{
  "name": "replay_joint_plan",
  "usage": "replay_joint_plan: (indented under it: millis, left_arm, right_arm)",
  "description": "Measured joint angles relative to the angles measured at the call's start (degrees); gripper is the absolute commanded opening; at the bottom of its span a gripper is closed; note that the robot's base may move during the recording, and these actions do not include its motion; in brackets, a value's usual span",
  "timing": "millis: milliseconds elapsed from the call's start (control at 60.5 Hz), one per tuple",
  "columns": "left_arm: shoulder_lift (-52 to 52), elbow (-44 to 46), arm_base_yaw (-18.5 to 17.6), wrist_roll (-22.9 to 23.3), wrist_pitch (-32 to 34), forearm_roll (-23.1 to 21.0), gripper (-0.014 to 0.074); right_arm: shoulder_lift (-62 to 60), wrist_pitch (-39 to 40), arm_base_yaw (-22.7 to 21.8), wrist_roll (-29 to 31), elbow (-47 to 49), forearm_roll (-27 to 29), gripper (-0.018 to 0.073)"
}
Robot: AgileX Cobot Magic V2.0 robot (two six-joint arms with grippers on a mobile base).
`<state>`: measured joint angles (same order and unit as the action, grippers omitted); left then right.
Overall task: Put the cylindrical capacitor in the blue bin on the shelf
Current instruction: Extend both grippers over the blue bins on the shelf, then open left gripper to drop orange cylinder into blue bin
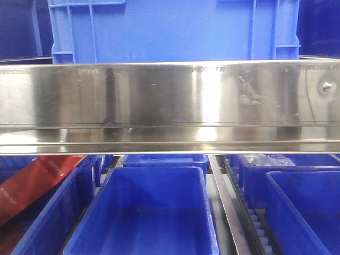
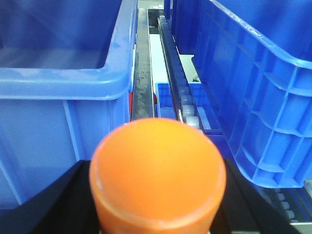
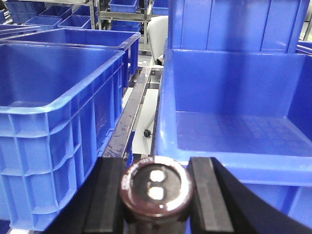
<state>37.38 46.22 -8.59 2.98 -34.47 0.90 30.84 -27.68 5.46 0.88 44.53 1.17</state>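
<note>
From where I stand, the shelf (image 1: 170, 101) dominates the front view. Its broad shiny rail runs straight across, with a big blue crate (image 1: 170, 26) on the level above and open bins below.

The right gripper (image 3: 157, 191) sits at bin height. Directly ahead of it and a little to its right is the open blue bin (image 3: 229, 80), whose near rim lies just beyond the fingertips. Off to its left stands a tall blue crate (image 3: 58, 105), and a dark steel rail (image 3: 127, 122) runs away between the two. I'd guess the hand is lined up this way so the part only has to pass over that near rim and drop in.

Its fingers are clamped on the cylindrical capacitor (image 3: 156, 185). The capacitor stands upright between the pads, silvery top towards the wrist camera, probably so it goes in base first.

The left gripper (image 2: 157, 197) is closed around an orange cylinder (image 2: 157, 165). Blue crates stand on both sides of it and a roller track (image 2: 187, 105) leads away in front. It looks parked with its own load, clear of the right arm's work.
</note>
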Motion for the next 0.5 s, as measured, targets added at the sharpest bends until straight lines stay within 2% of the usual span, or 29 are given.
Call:
replay_joint_plan:
  millis: [298,496]
  left_arm:
    - [0.00,0.13,0.00,0.00,0.74,0.00,-0.0111]
    - [3.33,6.02,-1.19,-0.39,0.61,0.00,-0.0111]
  right_arm:
    - [0.00,0.00,0.00,0.00,0.00,0.00,-0.0148]
    - [0.00,0.00,0.00,0.00,0.00,0.00,-0.0148]
